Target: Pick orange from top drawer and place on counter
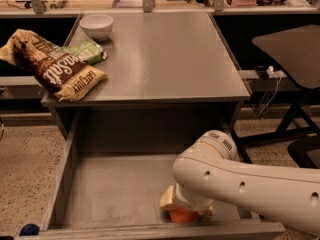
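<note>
Lifting the orange (181, 216), lying at the front right of the top drawer (110, 194), calls for a straight vertical rise clear of its front wall; the gripper (184, 210) sits over the fruit, open and not yet gripping it.

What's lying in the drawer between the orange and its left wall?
Nothing: in the camera view that stretch of the top drawer floor is bare. The gripper sits at the orange, near the drawer's front wall, under the arm's wrist.
</note>
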Available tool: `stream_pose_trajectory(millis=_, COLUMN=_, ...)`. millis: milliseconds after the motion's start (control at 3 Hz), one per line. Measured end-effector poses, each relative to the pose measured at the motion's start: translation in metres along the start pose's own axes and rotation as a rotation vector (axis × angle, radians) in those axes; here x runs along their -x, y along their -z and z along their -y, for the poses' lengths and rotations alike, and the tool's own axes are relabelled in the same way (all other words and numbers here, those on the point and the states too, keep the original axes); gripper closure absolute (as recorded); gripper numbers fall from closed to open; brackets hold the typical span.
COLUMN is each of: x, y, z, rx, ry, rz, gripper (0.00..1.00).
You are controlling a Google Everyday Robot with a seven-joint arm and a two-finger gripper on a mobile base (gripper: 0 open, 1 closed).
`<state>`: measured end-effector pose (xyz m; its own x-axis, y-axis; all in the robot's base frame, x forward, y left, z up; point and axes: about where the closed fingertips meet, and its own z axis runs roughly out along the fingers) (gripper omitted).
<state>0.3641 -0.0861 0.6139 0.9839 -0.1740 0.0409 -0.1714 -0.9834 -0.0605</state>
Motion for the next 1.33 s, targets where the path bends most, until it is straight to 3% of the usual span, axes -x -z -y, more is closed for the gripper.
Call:
stream_pose_trajectory(millis=667, x=-0.023, y=0.001, z=-0.016, rx=-0.004, ry=-0.103, rz=-0.032, gripper=0.24)
stream_pose_trajectory(millis=1000, x=-0.024, y=0.001, z=-0.018, rx=-0.020, ry=-0.115, rz=-0.015, gripper=0.47)
stream_pose_trajectory(millis=1333, x=-0.010, y=0.003, z=-0.019, rx=-0.018, ry=-0.115, rz=0.048, gripper=0.69)
